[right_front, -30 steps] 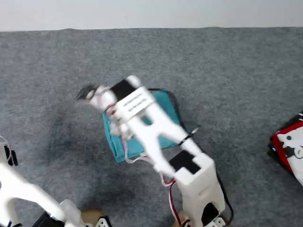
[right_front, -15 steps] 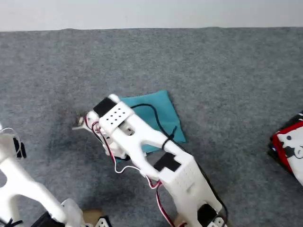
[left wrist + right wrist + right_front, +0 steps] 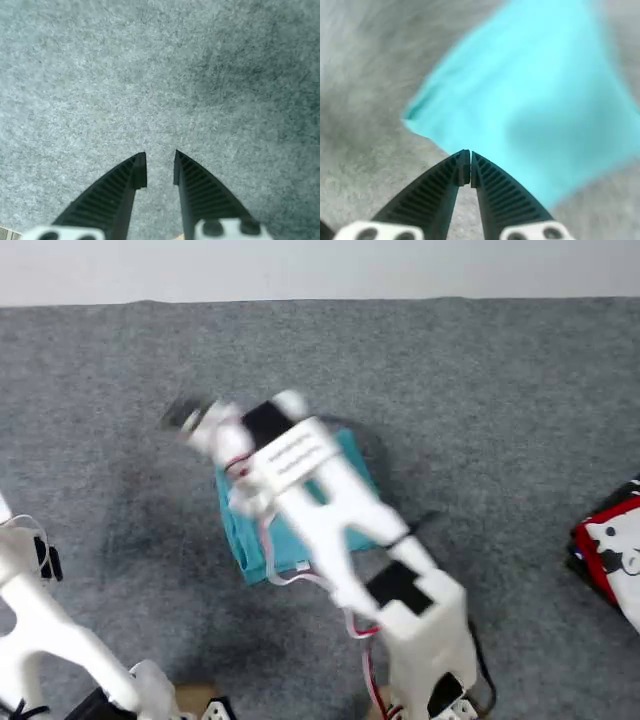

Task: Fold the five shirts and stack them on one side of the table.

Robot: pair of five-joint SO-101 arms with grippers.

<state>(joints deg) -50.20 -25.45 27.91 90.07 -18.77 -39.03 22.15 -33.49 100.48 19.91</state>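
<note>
1. Grey felt-like table covering [image 3: 480, 390] spans most of the high view. A pale wall strip [image 3: 320, 270] runs along the top edge.
2. Folded teal cloth shirt [image 3: 242, 540] lies flat on the covering, slightly left of centre frame. Its corners point diagonally and it sits well apart from the other garment.
3. White right arm [image 3: 340, 520] rises from the lower centre and slants up and left across the teal shirt, covering much of its middle.
4. Right gripper [image 3: 188, 418] sits over the shirt's left part in the high view. It is blurred there, and it does not touch the covering.
5. In the right wrist view the right gripper [image 3: 470, 167] has its black ribbed fingers [image 3: 445, 192] pressed nearly together, with only a hairline slit and nothing between them. The tips sit at the shirt's edge near one corner, and the teal shirt [image 3: 545, 100] stretches away beyond them.
6. White left arm [image 3: 40, 615] stands in the lower left corner of the high view, away from the teal shirt.
7. Left gripper [image 3: 160, 170] hangs over bare grey covering with its black fingers [image 3: 200, 195] a little apart, and it holds nothing.
8. Folded red, white and black printed shirt [image 3: 612, 558] lies at the right edge, partly cut off by the frame.
</note>
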